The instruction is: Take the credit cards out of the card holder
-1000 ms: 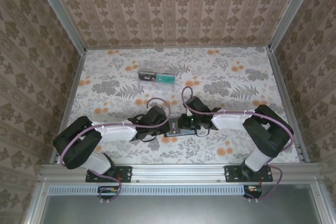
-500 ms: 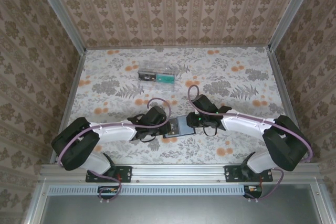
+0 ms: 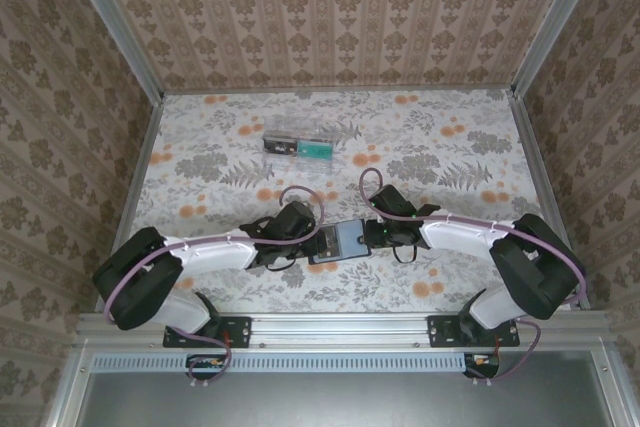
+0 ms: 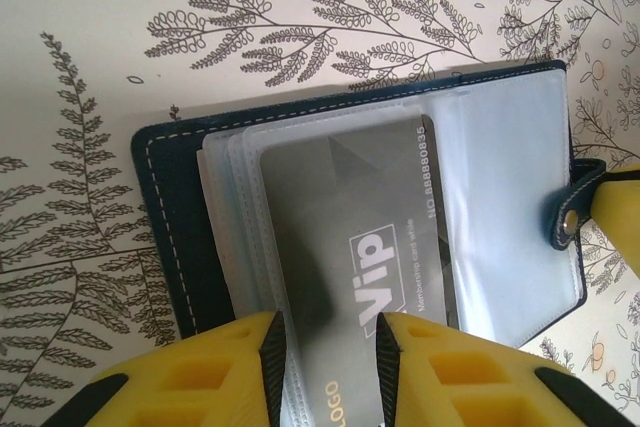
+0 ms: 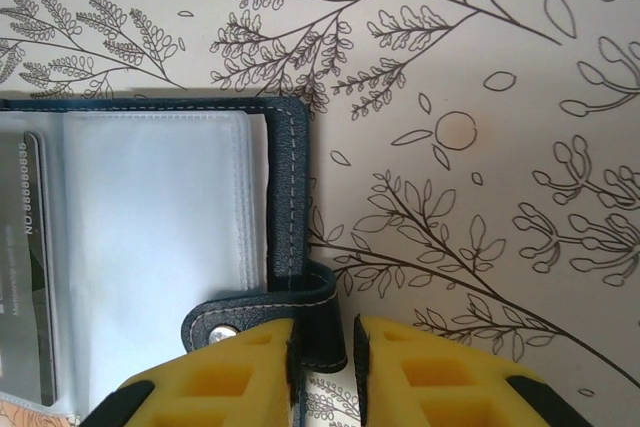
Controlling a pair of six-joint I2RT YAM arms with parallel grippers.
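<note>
Card holder (image 3: 338,243) lies open and flat on the desk (image 3: 450,147), near its front edge, between the two arms. From above little of it can be seen: a grey-blue patch shows between the wrists, whose bodies and cables cover both ends.

At the left gripper (image 4: 330,332) the jaws stand a little apart. A grey card (image 4: 340,207) printed "Vip" sticks partway out of the clear sleeves (image 4: 500,177), and its near end runs into the gap between the yellow fingers (image 4: 225,367). These cover the card's lower corners, and the picture's edge cuts off its end. Whether the pads touch the card cannot be made out. The small lettering along its side is too fine to read with certainty.

At the right gripper (image 5: 322,332) the jaws are partly open at the holder's tab (image 5: 270,312), the strap with the metal snap at the right edge. The strap shows in the narrow space between the pads, and its end is visible to the left of them.

Farther back on the desk, well apart from the arms, lies a clear plastic box (image 3: 298,145). It holds something green and something dark, both too small to identify.
</note>
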